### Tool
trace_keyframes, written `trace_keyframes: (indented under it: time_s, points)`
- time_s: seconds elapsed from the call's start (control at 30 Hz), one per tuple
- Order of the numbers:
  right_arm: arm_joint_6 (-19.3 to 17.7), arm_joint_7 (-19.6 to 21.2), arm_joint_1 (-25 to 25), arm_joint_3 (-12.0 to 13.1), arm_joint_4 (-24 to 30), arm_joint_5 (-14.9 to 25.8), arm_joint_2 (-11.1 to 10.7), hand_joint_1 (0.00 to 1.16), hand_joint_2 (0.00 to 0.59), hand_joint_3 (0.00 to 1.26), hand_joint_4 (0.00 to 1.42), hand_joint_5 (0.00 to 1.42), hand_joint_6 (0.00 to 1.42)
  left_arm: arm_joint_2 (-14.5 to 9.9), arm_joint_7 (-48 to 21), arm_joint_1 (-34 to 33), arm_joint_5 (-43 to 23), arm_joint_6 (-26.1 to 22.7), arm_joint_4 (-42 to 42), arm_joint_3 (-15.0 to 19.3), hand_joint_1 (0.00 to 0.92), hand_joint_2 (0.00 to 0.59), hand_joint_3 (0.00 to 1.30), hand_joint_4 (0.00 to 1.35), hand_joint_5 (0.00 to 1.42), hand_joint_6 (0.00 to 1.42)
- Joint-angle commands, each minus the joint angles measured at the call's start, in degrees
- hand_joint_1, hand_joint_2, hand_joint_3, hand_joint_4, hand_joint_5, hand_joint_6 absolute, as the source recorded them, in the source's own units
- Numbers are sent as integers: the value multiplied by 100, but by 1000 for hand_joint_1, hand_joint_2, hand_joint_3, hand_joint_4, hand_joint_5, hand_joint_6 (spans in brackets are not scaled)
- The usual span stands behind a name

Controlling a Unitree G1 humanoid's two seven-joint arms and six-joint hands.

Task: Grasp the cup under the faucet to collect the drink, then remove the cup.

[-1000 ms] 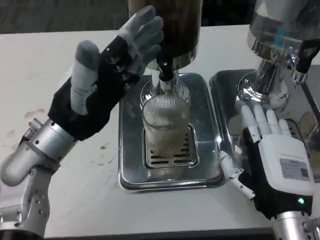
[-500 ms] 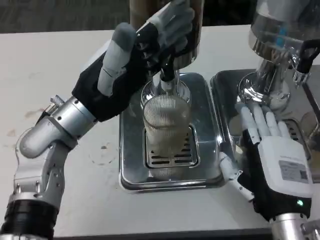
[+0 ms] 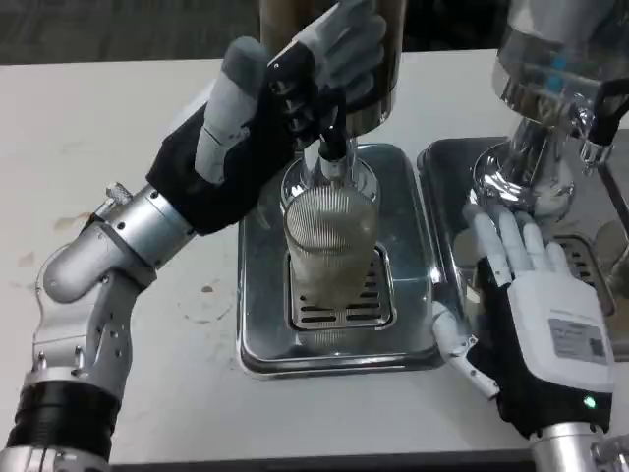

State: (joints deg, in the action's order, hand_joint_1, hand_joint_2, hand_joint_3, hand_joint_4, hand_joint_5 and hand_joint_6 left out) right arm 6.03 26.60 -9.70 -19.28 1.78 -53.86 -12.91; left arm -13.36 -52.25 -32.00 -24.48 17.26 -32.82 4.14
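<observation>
Head view: a ribbed cup (image 3: 329, 251) is seen standing upright on the grate of a steel tray (image 3: 257, 324), directly under the black faucet (image 3: 329, 147) of a drink dispenser (image 3: 378, 59). The left hand (image 3: 270, 113) is raised at the faucet w/ fingers spread, nothing held. The right hand (image 3: 526, 305) is held flat, fingers apart, above a second tray (image 3: 442, 167) beside a chrome dispenser (image 3: 550, 108). White surface (image 3: 118, 128) underneath.

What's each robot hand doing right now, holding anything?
Left robot hand: raised at the faucet above the cup; open, holding nothing.
Right robot hand: open, flat, holding nothing.
</observation>
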Motion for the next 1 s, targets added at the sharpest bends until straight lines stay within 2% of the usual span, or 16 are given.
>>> trace_keyframes:
  time_s: [0.03,0.37,0.73,1.0]
  points:
    - [-2,41,-6,31,39,34,-1,92,490,44,0,0,17,6,-127,-51,158,-73,-81,-70,0,50,0,0,0,0]
    - [5,31,-8,45,36,67,-2,94,494,44,0,0,17,-49,-149,214,627,173,483,-456,0,47,0,0,0,0]
    - [1,38,34,42,7,114,-7,93,489,44,0,0,17,-535,207,422,1590,635,1171,-935,0,47,0,0,0,0]
    - [-9,64,51,36,-30,138,-6,91,485,44,0,0,17,-775,542,471,2029,836,1429,-1189,0,47,0,0,0,0]
